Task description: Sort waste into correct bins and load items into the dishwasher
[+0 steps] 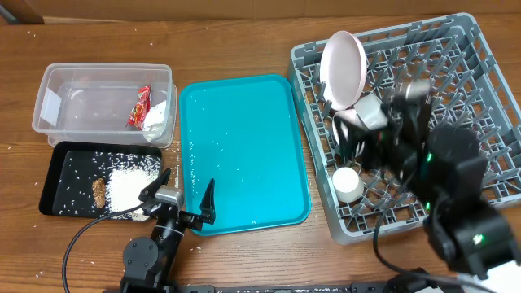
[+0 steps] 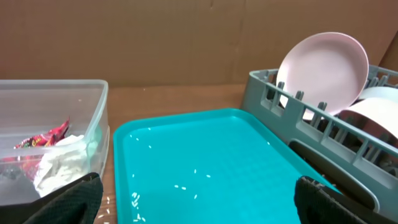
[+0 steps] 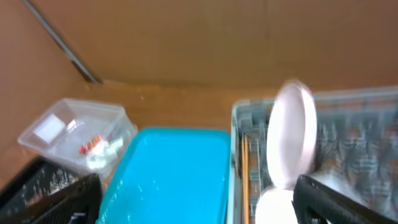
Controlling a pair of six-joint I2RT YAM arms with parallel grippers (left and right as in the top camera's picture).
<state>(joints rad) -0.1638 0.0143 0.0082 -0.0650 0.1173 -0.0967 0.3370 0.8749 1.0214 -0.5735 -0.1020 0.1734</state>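
Wooden bench [image 1: 244,32], front edge: the left gripper [image 1: 187,181], fingers apart, faces the teal tray's [image 1: 244,122] rice grains [image 2: 180,185] straight ahead, nearer than the right gripper [image 3: 196,183], also apart.

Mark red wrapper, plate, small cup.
red wrapper [image 1: 140,106], overhead view, middle of the foil.
plate [image 1: 343,65], overhead view, centre of its face.
small cup [image 1: 349,185], overhead view, middle of its white body.
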